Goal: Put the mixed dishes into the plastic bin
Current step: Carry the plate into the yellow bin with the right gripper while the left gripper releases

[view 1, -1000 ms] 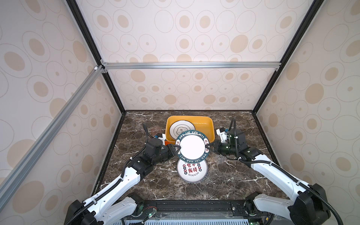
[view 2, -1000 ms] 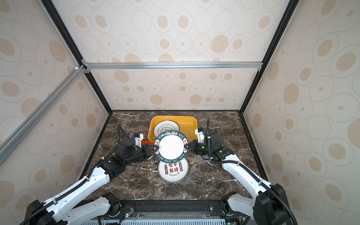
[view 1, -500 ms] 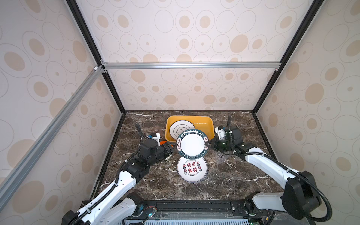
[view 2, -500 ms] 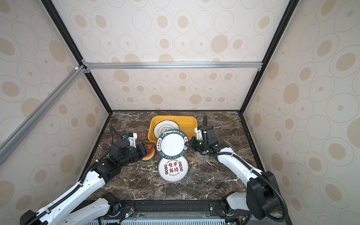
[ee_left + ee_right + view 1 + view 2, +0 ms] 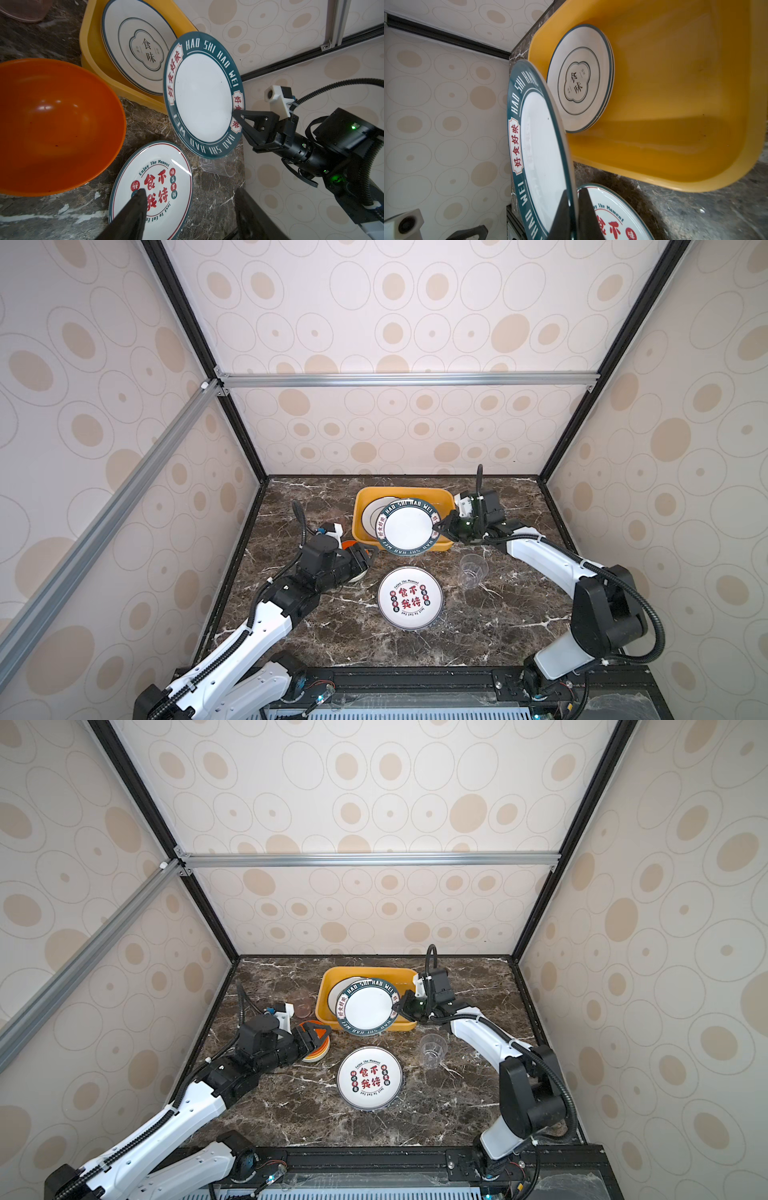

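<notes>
A teal-rimmed white plate hangs tilted over the near wall of the yellow plastic bin. My right gripper is shut on the plate's right rim. Inside the bin lies a white plate with dark characters. A plate with red characters rests flat on the table. My left gripper stands open and empty over the stacked orange bowl, left of the held plate.
A clear cup stands on the marble right of the flat plate, under my right arm. A translucent pink cup sits left of the bin. Patterned walls enclose three sides.
My left gripper opened, let go of the teal-rimmed plate and drew back left over the bowls. The right gripper carried the plate farther back, over the bin's near wall.
</notes>
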You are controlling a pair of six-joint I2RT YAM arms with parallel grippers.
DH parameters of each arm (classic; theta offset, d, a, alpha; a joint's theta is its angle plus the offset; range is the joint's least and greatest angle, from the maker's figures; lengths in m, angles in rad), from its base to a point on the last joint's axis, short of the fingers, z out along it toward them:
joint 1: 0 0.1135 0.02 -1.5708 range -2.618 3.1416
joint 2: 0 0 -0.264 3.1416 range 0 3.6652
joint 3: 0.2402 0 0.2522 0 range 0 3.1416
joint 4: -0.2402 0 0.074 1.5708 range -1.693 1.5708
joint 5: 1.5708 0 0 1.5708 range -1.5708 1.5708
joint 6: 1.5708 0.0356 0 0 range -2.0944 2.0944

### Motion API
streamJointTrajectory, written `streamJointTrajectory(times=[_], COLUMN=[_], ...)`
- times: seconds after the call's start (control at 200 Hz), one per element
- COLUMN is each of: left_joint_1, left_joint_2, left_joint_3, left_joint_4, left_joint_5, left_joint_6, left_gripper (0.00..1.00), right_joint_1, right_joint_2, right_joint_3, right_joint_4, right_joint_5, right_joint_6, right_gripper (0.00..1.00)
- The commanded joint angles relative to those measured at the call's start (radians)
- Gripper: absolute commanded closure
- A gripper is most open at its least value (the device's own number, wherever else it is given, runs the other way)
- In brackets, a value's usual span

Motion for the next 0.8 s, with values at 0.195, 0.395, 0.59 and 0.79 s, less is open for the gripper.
streamJointTrajectory(times=[0.195, 0.395, 0.59, 0.79], left_joint_1=[0.016, 0.024, 0.031, 0.038], left_joint_2=[0.067, 0.114, 0.127, 0.124], left_joint_3=[0.126, 0.183, 0.181, 0.163], left_joint_4=[-0.068, -0.108, -0.097, -0.090], left_joint_5=[-0.036, -0.050, -0.036, -0.030], left_joint_6=[0.090, 0.129, 0.126, 0.117], left_gripper=[0.33, 0.33, 0.32, 0.33], right_joint_1=[-0.014, -0.015, -0.014, -0.015], right_joint_2=[0.157, 0.250, 0.320, 0.372], right_joint_3=[0.165, 0.242, 0.291, 0.328], right_joint_4=[0.009, 0.002, 0.007, 0.012], right_joint_5=[0.018, 0.032, 0.044, 0.052], right_joint_6=[0.012, 0.011, 0.011, 0.011], right_gripper=[0.99, 0.99, 0.99, 0.99])
